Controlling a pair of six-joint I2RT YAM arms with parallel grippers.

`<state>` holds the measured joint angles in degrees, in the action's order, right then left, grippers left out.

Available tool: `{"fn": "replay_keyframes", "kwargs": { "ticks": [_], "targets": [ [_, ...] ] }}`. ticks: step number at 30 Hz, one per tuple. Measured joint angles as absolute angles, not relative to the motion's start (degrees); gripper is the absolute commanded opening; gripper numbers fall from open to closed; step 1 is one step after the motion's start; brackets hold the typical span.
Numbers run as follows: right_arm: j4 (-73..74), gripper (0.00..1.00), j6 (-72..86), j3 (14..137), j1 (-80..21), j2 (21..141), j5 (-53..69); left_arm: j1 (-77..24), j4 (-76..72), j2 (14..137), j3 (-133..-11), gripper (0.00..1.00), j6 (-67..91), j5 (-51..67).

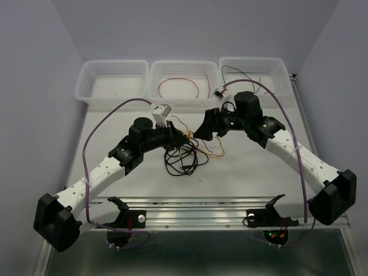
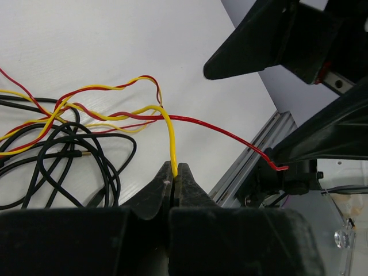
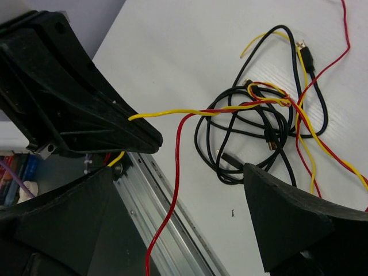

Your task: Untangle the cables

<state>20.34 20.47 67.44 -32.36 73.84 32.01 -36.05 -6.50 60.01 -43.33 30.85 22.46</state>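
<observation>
Left gripper (image 2: 174,172) clamps the yellow wire (image 2: 172,141) leading from the tangle (image 3: 253,118); right gripper (image 3: 178,169) gapes wide, empty; the red wire (image 3: 179,135) runs between its jaws, away from the tangle.

Colour everywhere in this knot: a thin yellow wire (image 2: 172,144) runs bright against the plain white counter (image 2: 115,40), a glossy red wire (image 2: 230,133) cuts across it, and a red-and-yellow twisted pair (image 2: 109,87) makes a candy-stripe spiral. Underneath, the long black cable (image 2: 57,155) loops dark, its small plug tips gold. The left arm's fingers (image 2: 150,195) are matte black. Up top, three translucent white mesh plastic baskets (image 1: 86,86), a thin red wire loop (image 1: 179,80) in the middle one. Thick purple cables (image 1: 84,155) trail along the white-and-black arms (image 1: 106,168).
</observation>
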Motion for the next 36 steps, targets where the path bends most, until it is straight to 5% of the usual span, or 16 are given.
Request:
{"fn": "replay_keyframes", "kwargs": {
  "ticks": [2,7,12,15,16,22,28,36],
  "targets": [
    [20.71,0.94,20.25,67.44,-32.38,75.57,33.26,-36.05,-6.52,60.01,-43.33,0.0,30.81,22.5],
    [20.64,0.57,20.03,67.44,-33.08,78.89,35.33,-36.05,-6.55,60.01,-43.33,0.0,30.7,22.5],
    [20.51,0.52,20.53,67.42,-33.41,80.42,36.36,-36.05,-6.55,59.99,-43.33,0.0,30.68,22.5],
    [20.05,0.19,20.78,67.42,-33.52,80.66,36.86,-36.05,-6.55,59.99,-43.33,0.0,30.68,22.5],
    [19.92,0.01,20.88,67.42,-33.52,80.79,36.84,-36.05,-6.52,59.96,-43.33,0.0,30.68,22.5],
    [19.7,0.01,22.59,67.31,-33.85,80.86,28.25,-36.05,-3.66,59.7,-44.4,0.0,30.41,19.05],
    [20.82,0.01,24.58,67.31,-31.09,79.02,11.88,-35.59,10.76,61.58,-58.43,0.0,28.99,2.26],
    [20.64,0.01,26.81,67.31,-12.12,73.17,4.75,-12.51,20.88,63.92,-71.0,0.0,28.67,-4.01]
  ]
}}
